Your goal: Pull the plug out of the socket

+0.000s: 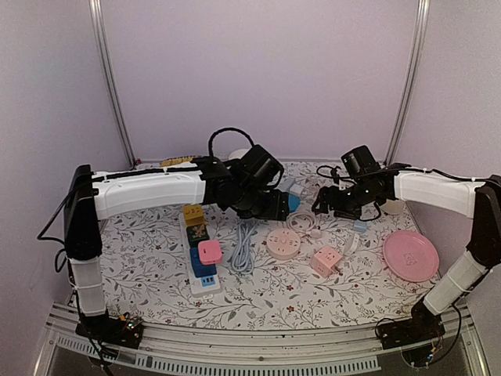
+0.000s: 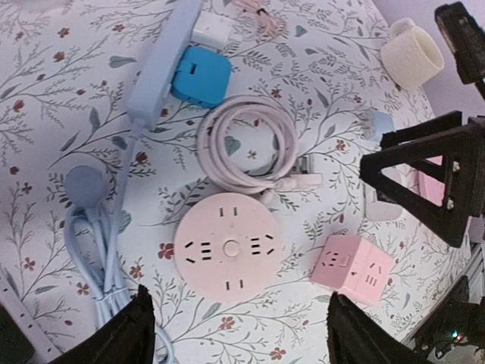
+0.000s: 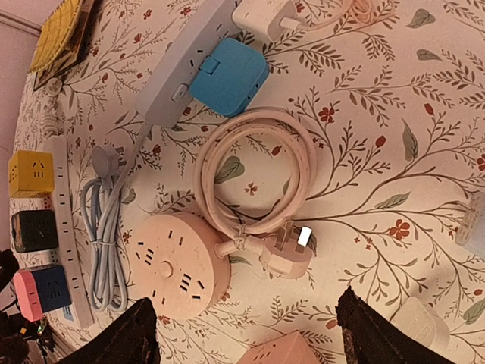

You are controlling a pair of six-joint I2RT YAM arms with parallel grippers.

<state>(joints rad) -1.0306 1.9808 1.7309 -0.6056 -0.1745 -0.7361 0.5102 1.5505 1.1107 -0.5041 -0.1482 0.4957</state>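
A blue square plug (image 2: 201,76) sits in a pale blue power strip (image 2: 163,61); both also show in the right wrist view, the plug (image 3: 229,76) and the strip (image 3: 189,64). In the top view the plug (image 1: 293,202) lies between the two grippers. My left gripper (image 2: 239,322) is open and empty, hovering over a round pink socket (image 2: 226,244). My right gripper (image 3: 246,322) is open and empty above a coiled pink cable (image 3: 254,171) and its loose plug. In the top view the left gripper (image 1: 275,207) and the right gripper (image 1: 322,204) face each other.
A white strip (image 1: 196,266) at the left carries a yellow cube (image 1: 193,214), a black cube (image 1: 196,232) and a pink cube on a blue one (image 1: 208,252). A pink cube socket (image 1: 326,261), a pink plate (image 1: 410,254), a bundled grey cable (image 1: 244,243) and a white roll (image 2: 411,57) lie around.
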